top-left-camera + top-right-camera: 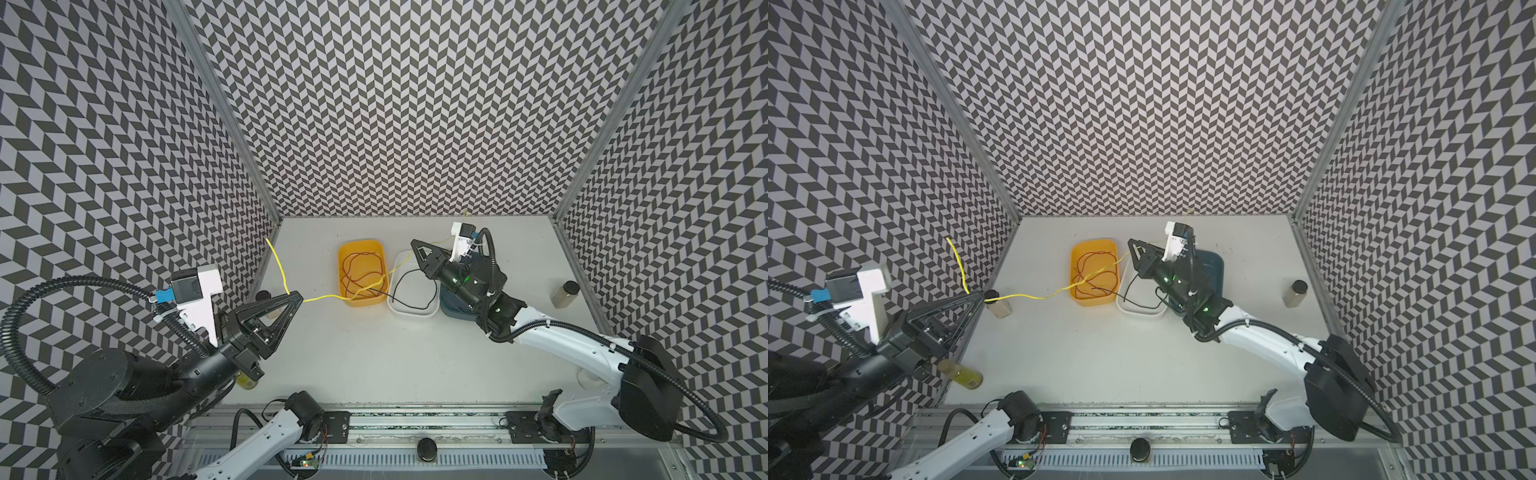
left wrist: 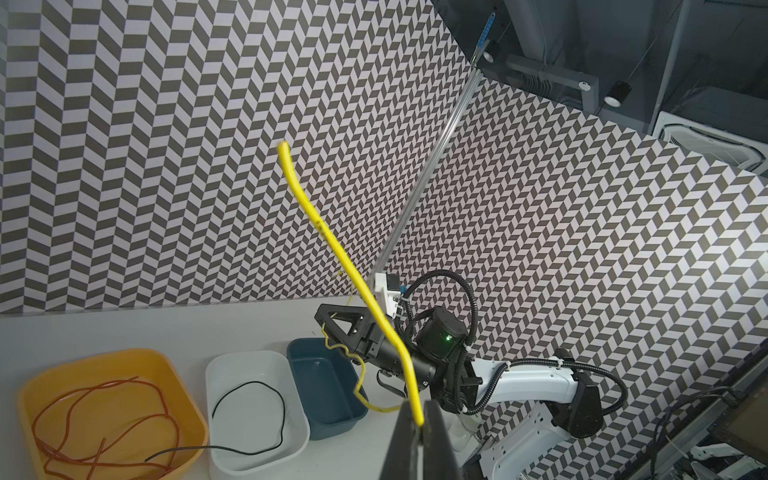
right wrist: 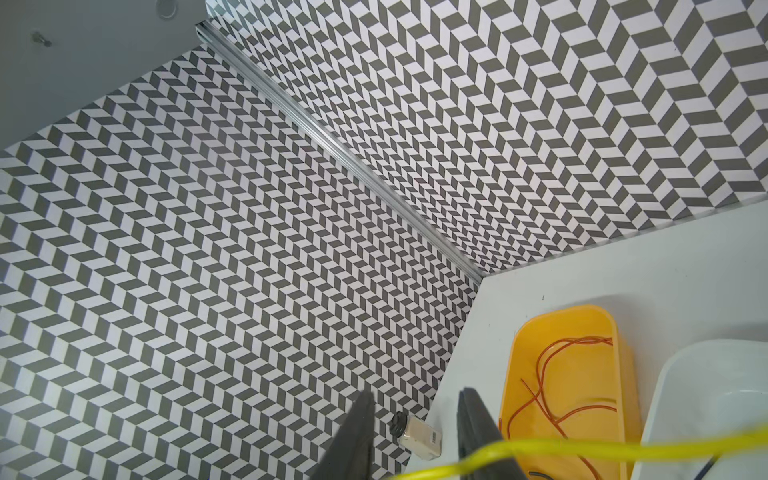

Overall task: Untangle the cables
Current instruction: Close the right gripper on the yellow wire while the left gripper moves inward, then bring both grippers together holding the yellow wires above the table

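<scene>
The table point(image 1: 374, 353) lies bare and roomy in front, with everything crowded toward the back. The right arm point(image 1: 552, 332) covers most of the blue tub point(image 1: 1214, 266). Only parts of that tub show from above. The white tub point(image 1: 415, 313) sits just beside it, and the yellow tub point(image 1: 359, 304) comes next in the row.

The left gripper point(image 1: 298, 296) is up close against the left wall point(image 1: 166, 187), with little room on that side. Its fingers are clamped on the yellow cable point(image 1: 324, 297). A short free end sticks up along the wall, and the rest runs over the yellow tub to the right gripper point(image 3: 415, 392). That gripper's fingers stand apart. The cable crosses one of them, though I can't quite tell whether it lies between them.

The black cable point(image 1: 409, 291) loops in the white tub, with one end over the rim into the yellow tub. The red cable point(image 1: 361, 270) lies coiled in the yellow tub. A bottle point(image 1: 963, 374) peeks out from under the left arm point(image 1: 851, 374).
</scene>
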Tool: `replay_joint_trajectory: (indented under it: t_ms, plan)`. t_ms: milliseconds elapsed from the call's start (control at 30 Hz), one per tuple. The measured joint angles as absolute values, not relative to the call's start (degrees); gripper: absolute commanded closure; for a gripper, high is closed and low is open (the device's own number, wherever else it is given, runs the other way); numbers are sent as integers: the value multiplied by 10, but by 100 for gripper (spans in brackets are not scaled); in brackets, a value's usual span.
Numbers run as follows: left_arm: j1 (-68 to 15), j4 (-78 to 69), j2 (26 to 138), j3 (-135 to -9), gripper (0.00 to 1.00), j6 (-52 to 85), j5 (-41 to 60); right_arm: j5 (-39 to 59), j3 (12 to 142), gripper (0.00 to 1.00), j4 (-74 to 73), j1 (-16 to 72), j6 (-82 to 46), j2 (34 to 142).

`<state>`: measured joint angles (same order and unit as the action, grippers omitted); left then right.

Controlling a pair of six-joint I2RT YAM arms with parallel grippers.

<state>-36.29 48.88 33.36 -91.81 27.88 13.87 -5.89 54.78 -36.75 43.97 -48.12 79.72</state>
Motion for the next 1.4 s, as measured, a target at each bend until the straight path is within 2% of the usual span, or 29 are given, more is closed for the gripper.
replay_joint_trajectory:
  t_ms: [267,567,900,1200,1400]
  plan:
    - [-362,499,324,-903,100,279,138,-48,549,100,-350,437,-424,791]
    - [-361,518,336,-908,100,266,131,-17,562,100,-261,446,-292,757]
    - [-362,458,463,-919,100,230,139,62,555,100,-125,508,-132,692]
    - [-361,359,585,-898,100,224,173,130,515,100,-89,530,-95,580]
    - [-361,295,611,-868,100,255,198,138,498,100,-95,530,-102,557]
